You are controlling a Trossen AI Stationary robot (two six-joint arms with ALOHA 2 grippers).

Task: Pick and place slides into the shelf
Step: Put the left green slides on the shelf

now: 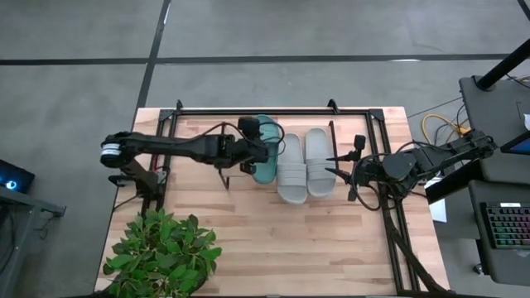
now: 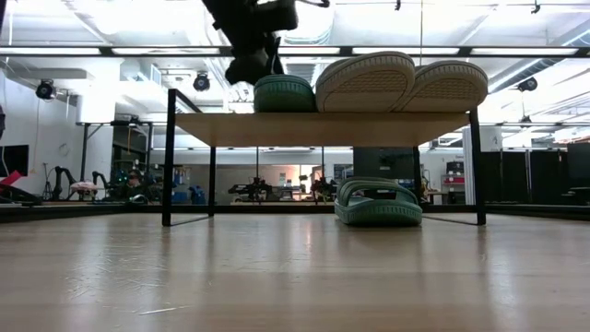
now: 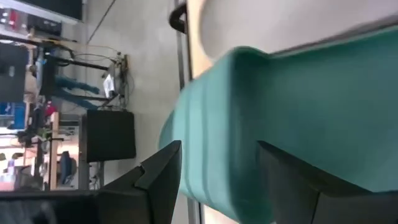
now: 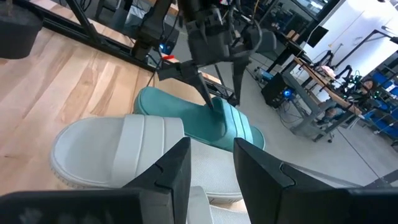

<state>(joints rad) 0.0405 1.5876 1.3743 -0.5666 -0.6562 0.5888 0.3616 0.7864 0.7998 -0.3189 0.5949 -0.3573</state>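
floor (image 1: 331,33): grey concrete | potted plant (image 1: 161,252) | keyboard (image 1: 507,225) | ceiling lights

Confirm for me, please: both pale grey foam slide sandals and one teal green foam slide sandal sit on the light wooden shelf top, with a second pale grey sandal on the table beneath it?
Not quite: the low view shows that the foam slide sandal beneath the light wooden shelf top is teal green, not pale grey. The rest holds: both pale grey foam slide sandals and one teal green foam slide sandal sit on the top.

Teal slide (image 1: 266,149), pale grey slides (image 1: 304,165)
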